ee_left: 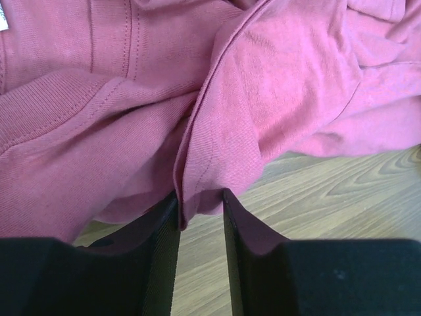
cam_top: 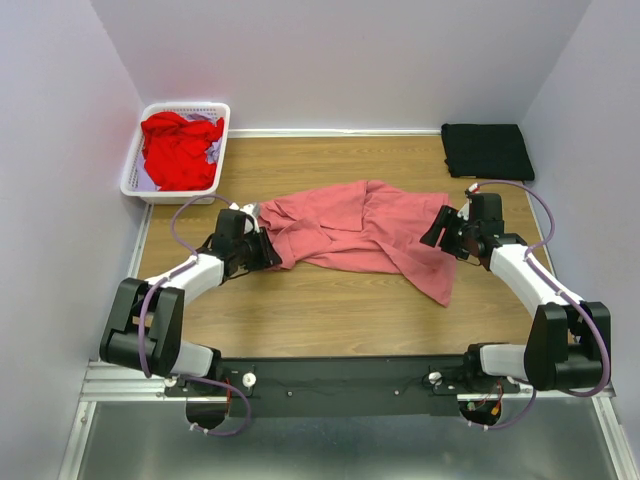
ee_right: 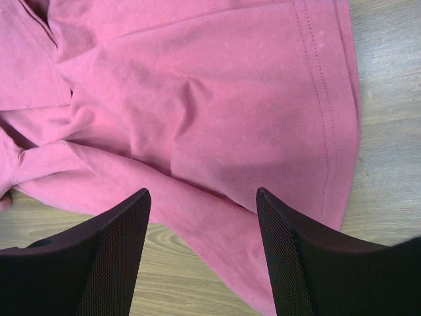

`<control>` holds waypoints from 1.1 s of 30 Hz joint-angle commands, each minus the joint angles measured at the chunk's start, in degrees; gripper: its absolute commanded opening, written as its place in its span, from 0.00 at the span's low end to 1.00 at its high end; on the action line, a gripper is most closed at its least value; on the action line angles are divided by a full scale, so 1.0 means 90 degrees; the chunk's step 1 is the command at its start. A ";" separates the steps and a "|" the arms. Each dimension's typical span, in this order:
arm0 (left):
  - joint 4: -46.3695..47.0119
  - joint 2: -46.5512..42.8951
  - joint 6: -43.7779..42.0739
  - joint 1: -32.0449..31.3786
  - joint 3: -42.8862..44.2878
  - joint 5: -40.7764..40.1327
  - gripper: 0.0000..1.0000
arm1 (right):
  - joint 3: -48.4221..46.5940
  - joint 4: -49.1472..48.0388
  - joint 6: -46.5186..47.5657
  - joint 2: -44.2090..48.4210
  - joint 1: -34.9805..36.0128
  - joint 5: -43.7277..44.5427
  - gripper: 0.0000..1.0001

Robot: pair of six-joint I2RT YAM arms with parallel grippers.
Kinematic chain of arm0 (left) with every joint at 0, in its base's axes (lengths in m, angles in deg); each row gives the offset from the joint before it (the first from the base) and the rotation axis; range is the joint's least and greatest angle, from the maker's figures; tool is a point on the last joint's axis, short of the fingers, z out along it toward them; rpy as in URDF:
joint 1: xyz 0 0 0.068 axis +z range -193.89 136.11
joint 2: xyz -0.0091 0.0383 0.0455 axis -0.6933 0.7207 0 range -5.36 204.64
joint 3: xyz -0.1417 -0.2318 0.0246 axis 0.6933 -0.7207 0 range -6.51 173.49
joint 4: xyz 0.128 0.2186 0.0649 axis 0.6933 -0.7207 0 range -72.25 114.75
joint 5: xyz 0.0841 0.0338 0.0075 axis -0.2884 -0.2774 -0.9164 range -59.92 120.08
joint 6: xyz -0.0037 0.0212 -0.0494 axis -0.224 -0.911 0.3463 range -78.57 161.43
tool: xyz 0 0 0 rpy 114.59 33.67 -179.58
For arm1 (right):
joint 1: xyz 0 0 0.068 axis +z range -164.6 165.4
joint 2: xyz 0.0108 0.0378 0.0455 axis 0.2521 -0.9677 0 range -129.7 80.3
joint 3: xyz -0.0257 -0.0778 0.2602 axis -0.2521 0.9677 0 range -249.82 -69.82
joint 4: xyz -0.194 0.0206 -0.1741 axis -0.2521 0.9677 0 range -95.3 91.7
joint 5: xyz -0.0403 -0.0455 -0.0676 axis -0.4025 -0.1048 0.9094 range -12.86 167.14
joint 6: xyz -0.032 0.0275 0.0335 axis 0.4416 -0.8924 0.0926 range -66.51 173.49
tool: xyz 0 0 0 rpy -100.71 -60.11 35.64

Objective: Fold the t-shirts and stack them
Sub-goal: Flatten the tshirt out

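A pink t-shirt (cam_top: pixel 360 230) lies crumpled across the middle of the wooden table. My left gripper (cam_top: pixel 268 248) is at its left edge. In the left wrist view the jaws (ee_left: pixel 200 201) stand a narrow gap apart, with a folded hem of the pink shirt (ee_left: pixel 283 85) hanging between the tips, not pinched. My right gripper (cam_top: pixel 440 228) is over the shirt's right end. In the right wrist view it (ee_right: pixel 202 194) is wide open above the pink cloth (ee_right: pixel 197 99), holding nothing. A folded black t-shirt (cam_top: pixel 487 150) lies at the far right corner.
A white basket (cam_top: pixel 133 168) at the far left holds a bunched red t-shirt (cam_top: pixel 178 150) and some lilac cloth. White walls close in the table on the left, back and right. Bare wood (cam_top: pixel 320 300) shows in front of the pink shirt.
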 commanded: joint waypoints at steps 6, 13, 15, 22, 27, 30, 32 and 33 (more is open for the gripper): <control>-0.0106 -0.0382 -0.0125 -0.0002 0.0187 -0.0087 0.16 | 0.0137 0.0167 -0.0023 0.0058 -0.0029 0.0192 0.72; -0.0673 -0.0851 -0.0496 -0.0002 0.0656 -0.0517 0.00 | 0.0235 0.0372 -0.0091 0.0058 -0.0029 0.0134 0.72; -0.0819 -0.0920 -0.0555 -0.0002 0.0802 -0.0615 0.00 | 0.0284 0.0450 -0.0159 0.0077 -0.0029 0.0105 0.72; -0.1035 -0.1087 -0.0799 -0.0002 0.1066 -0.1103 0.00 | 0.0459 0.0928 -0.0374 -0.0156 -0.0019 -0.0032 0.70; -0.1161 -0.1184 -0.0936 0.0008 0.1252 -0.1581 0.00 | 0.0557 0.0939 -0.0501 -0.0557 -0.0029 -0.0023 0.61; -0.1240 -0.1359 -0.0946 0.0105 0.1340 -0.1913 0.00 | 0.0363 0.0909 -0.0414 -0.0947 -0.0029 0.0356 0.57; -0.1269 -0.1438 -0.0956 0.0232 0.1388 -0.2040 0.00 | 0.0187 0.0851 -0.0268 -0.1133 -0.0039 0.0640 0.56; -0.1327 -0.1438 -0.0966 0.0368 0.1485 -0.2302 0.00 | -0.0046 0.0831 -0.0218 -0.1404 -0.0048 0.0777 0.55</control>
